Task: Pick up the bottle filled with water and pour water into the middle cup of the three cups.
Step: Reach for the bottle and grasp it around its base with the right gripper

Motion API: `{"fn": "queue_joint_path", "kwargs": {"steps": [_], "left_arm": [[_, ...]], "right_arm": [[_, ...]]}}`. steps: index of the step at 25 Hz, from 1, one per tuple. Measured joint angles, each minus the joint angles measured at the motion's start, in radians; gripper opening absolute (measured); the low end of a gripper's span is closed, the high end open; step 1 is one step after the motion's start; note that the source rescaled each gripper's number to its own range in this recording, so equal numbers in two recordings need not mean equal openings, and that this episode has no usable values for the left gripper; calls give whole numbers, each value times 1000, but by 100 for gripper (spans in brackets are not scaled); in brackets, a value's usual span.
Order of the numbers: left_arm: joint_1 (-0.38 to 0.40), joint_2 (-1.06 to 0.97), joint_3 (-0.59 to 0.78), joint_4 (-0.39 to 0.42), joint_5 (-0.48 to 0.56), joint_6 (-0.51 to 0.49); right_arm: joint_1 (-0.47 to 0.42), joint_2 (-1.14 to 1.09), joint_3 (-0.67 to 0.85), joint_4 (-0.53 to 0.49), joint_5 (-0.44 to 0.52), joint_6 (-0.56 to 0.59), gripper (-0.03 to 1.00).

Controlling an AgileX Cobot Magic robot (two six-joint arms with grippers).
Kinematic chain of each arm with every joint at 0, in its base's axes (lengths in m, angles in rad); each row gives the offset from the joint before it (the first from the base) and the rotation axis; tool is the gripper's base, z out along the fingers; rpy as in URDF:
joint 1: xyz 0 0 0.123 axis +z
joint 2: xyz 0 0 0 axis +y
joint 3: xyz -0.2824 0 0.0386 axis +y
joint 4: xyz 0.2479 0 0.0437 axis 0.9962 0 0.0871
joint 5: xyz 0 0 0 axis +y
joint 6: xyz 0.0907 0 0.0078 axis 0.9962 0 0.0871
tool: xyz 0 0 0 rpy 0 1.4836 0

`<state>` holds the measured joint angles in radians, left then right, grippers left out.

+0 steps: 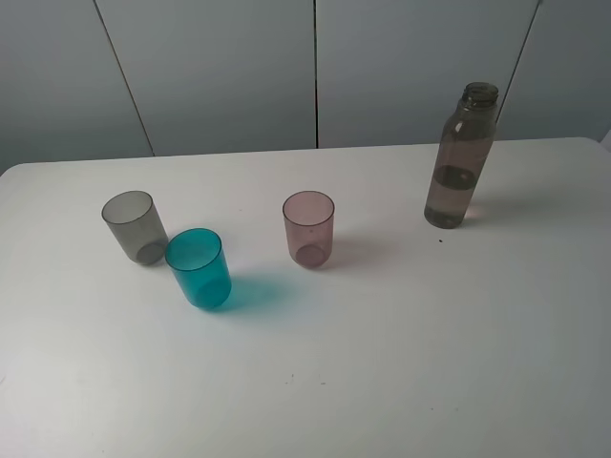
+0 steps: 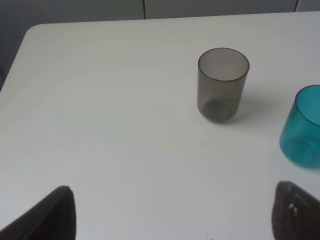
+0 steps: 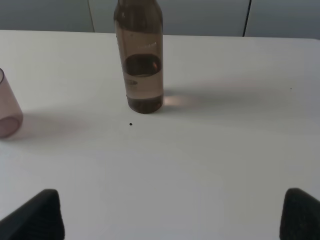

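Observation:
The smoky brown-grey bottle [image 1: 461, 157] stands upright and uncapped at the back right of the white table [image 1: 401, 343], with water [image 1: 451, 198] in its lower part. It also shows in the right wrist view [image 3: 140, 55]. Three cups stand on the left half: grey [image 1: 135, 227], teal middle cup [image 1: 199, 268], pink-mauve [image 1: 309, 229]. The left wrist view shows the grey cup [image 2: 222, 84] and the teal cup [image 2: 303, 127]. My left gripper [image 2: 172, 215] is open and empty, short of the grey cup. My right gripper [image 3: 170, 215] is open and empty, short of the bottle. Neither arm shows in the high view.
A small dark speck [image 1: 440, 239] lies on the table in front of the bottle. Grey wall panels [image 1: 220, 67] stand behind the table's far edge. The pink-mauve cup [image 3: 7, 107] sits at the edge of the right wrist view.

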<state>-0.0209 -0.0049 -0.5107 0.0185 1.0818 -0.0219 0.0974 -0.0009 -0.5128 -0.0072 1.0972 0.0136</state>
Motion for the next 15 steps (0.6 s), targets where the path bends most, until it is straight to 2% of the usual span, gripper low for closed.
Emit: {"fn": "queue_joint_path", "kwargs": {"steps": [8,15], "left_arm": [[0,0,0,0,0,0],[0,0,0,0,0,0]], "right_arm": [[0,28,2,0,6,2,78],[1,301,-132,-4,-19,6,78]]}}
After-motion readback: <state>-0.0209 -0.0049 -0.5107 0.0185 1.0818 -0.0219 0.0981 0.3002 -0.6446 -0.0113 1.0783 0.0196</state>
